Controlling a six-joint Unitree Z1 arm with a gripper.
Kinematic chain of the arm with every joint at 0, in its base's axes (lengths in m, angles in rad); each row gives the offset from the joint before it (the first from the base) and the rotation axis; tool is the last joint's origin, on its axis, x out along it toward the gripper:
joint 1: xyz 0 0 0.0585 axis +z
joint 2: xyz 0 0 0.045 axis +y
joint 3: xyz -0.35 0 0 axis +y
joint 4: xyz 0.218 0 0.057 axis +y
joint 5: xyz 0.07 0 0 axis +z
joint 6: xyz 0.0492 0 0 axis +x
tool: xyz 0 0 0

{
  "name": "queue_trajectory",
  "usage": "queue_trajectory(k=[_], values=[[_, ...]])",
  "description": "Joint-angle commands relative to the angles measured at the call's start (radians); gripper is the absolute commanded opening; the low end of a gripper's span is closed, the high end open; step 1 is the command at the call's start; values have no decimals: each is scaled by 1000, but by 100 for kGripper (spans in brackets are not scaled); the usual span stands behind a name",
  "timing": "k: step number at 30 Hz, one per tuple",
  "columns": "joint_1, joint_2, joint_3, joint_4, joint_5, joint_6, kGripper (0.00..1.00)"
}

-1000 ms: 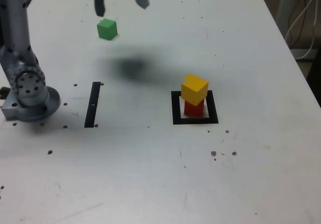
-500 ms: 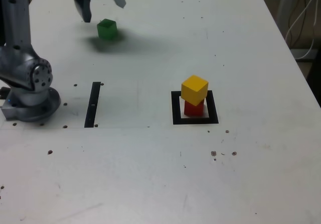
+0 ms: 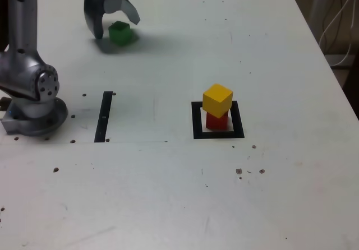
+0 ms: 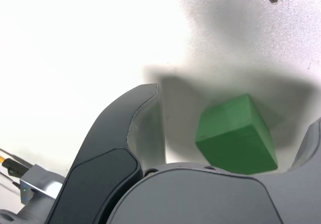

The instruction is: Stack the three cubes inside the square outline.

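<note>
The green cube (image 3: 120,33) sits on the white table at the far left of the exterior view. My gripper (image 3: 114,26) is open and lowered around it, one dark finger on each side, not closed on it. In the wrist view the green cube (image 4: 235,133) lies between the spread fingers (image 4: 125,133) of the gripper (image 4: 233,108), nearer the one at the frame's edge. The yellow cube (image 3: 217,99) rests slightly twisted on the red cube (image 3: 216,121). Both stand inside the square outline (image 3: 219,134).
A narrow black strip (image 3: 104,116) lies on the table beside the arm's grey base (image 3: 33,107) at the exterior view's left. Small dark specks dot the tabletop. White cables (image 3: 336,20) hang beyond the table's right edge.
The gripper has moved toward the exterior view's left and come down, from above and beside the green cube to straddling it. The cubes have not moved.
</note>
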Motion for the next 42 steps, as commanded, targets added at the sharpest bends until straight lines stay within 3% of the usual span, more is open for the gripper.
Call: queue_trajectory(k=[1, 8, 12, 28, 42], values=[[-2, 13, 0, -7, -3, 5, 98], [-4, 37, -6, -16, -14, 10, 96], [-12, 50, -6, -19, -17, 11, 88], [-22, 49, -24, -88, -24, 20, 31], [-54, 44, -6, -100, -83, 47, 23]])
